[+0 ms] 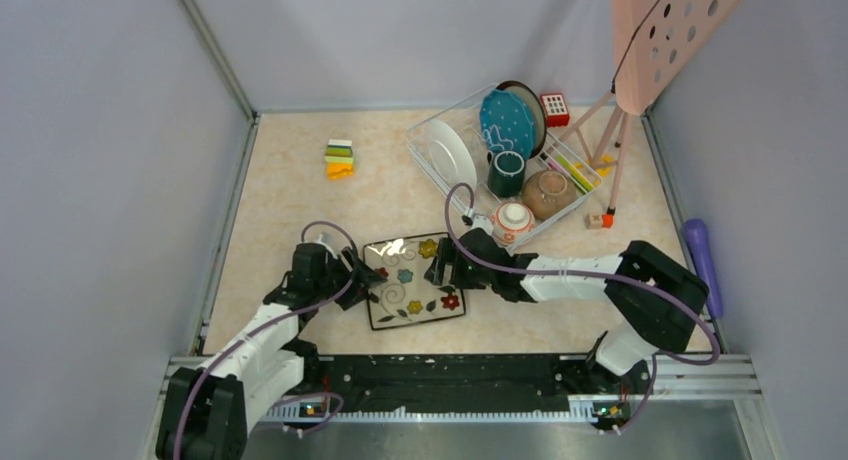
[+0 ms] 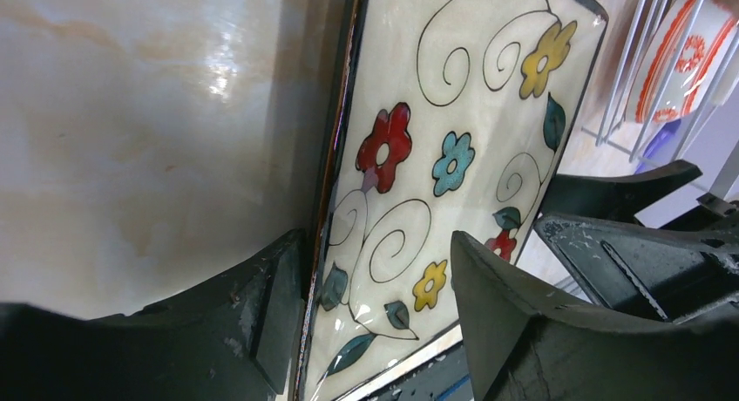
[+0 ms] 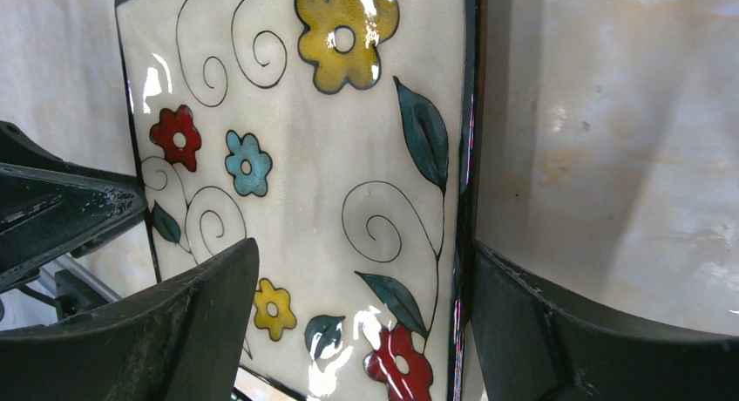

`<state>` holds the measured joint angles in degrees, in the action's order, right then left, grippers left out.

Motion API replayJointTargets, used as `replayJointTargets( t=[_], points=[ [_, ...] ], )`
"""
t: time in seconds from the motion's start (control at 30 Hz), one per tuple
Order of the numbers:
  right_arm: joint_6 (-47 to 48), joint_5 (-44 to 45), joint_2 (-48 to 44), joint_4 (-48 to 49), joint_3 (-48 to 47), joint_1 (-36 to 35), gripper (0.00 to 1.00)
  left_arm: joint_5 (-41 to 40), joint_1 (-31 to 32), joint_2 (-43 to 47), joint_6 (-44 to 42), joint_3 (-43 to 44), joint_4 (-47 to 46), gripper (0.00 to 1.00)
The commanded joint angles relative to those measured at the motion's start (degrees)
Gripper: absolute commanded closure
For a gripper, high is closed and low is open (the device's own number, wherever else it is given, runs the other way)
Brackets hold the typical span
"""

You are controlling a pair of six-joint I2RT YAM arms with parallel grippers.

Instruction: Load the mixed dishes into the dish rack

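Observation:
The square floral plate lies on the table in front of the arms. My left gripper is open at its left edge: in the left wrist view one finger is outside the rim and the other over the plate. My right gripper is open at its right edge and straddles the rim of the plate the same way. The white wire dish rack at the back right holds a white plate, the blue dotted plate, the teal mug, the brown bowl and a white red-marked dish.
A stack of coloured blocks lies at the back left. A red cube sits behind the rack. A pink perforated panel on thin legs stands at the back right. A purple object lies by the right wall.

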<state>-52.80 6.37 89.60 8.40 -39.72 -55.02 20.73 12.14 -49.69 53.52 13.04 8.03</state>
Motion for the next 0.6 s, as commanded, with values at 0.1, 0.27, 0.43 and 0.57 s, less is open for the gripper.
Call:
replayJointTargets(
  t=[0.1, 0.27, 0.43, 0.57],
  points=[
    [1.23, -0.74, -3.82, -0.43, 1.30, 0.17, 0.18, 2.14, 1.39, -4.32, -4.41, 3.12, 1.09, 0.35],
    [2.09, -0.53, -3.06, -1.15, 1.45, 0.27, 0.19, -0.09, 1.39, -4.56, -4.47, 0.30, -3.32, 0.38],
    [2.41, 0.20, -3.11, -1.55, 1.82, 0.31, 0.25, -6.28, 1.39, -7.86, -6.22, 0.99, 0.78, 0.37],
    [2.94, -0.64, -2.60, -1.15, 1.93, 0.23, 0.28, -0.15, 1.39, -10.09, -5.89, -2.02, -9.00, 0.55]
  ],
)
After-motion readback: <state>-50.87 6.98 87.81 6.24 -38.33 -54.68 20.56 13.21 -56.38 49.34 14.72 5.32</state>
